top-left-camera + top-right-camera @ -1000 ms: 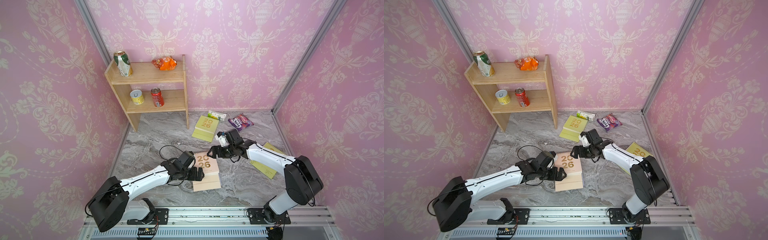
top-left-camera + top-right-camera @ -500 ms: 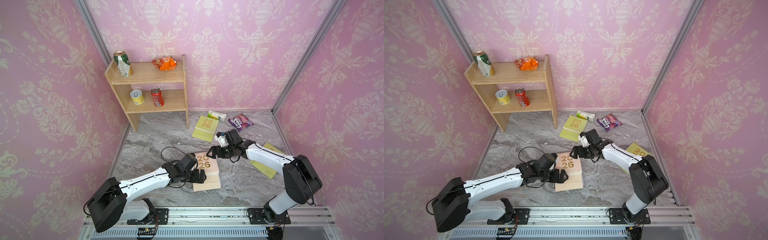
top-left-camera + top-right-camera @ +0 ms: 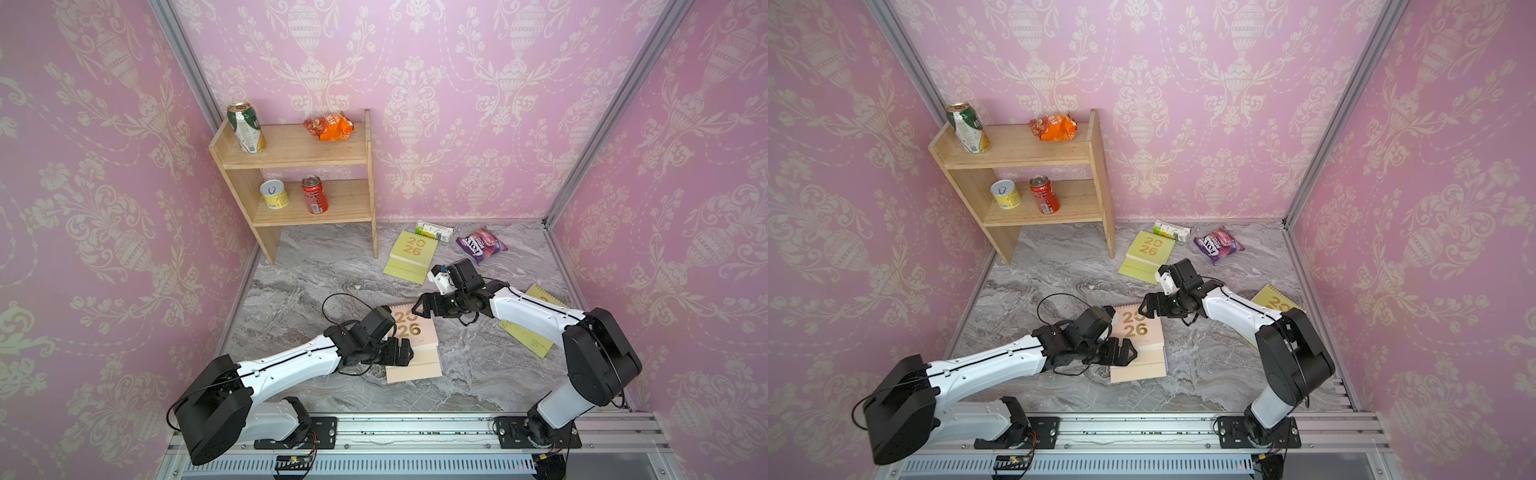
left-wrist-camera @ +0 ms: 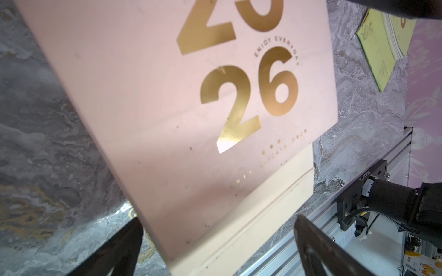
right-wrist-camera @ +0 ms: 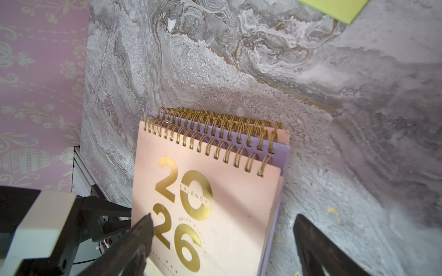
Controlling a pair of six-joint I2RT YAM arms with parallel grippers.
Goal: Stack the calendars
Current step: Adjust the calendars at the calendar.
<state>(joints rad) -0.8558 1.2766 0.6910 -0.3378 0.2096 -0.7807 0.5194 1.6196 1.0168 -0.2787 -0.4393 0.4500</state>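
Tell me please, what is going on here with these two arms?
Two robot arms are stacking desk calendars. A pile lies in the middle, topped by a peach-pink calendar, with a lilac calendar showing beneath. The left gripper, open, is at its near edge; the right gripper, open, at its spiral end. Neither holds anything. A yellow-green calendar lies apart by the back wall, a further yellow-green calendar partly under the right arm.

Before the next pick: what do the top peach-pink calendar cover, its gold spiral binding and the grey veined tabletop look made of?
The peach-pink calendar cover looks like matte card: flat, dull, with glinting foil digits. The gold spiral binding is shiny wire loops, probably metal. The grey veined tabletop looks like marble; stone or printed sheet, I cannot tell.
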